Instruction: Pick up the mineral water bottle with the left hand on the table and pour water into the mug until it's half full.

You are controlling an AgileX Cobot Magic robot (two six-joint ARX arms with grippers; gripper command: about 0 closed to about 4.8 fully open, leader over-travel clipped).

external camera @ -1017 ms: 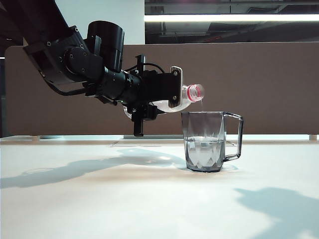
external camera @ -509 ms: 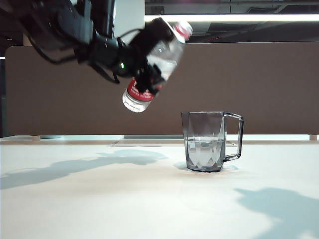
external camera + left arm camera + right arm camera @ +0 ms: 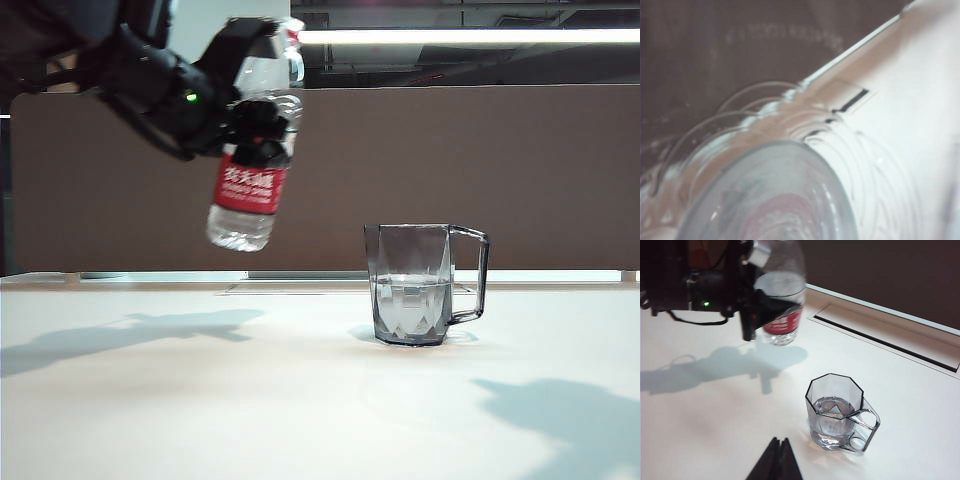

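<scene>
The bottle (image 3: 250, 160) hangs nearly upright, well above the table (image 3: 300, 400), up and left of the mug (image 3: 415, 283) in the exterior view. The left gripper (image 3: 255, 125) pinches it around the body above the label. Thin, partly emptied plastic is probably light, yielding and slick, so the ribbed middle seems the safest hold, without squeezing hard. A second ago it lay tipped with its mouth over the mug, pouring; now it has swung back and risen, and the mug holds water about halfway. The right gripper (image 3: 776, 462), pressed together, waits near the mug.
</scene>
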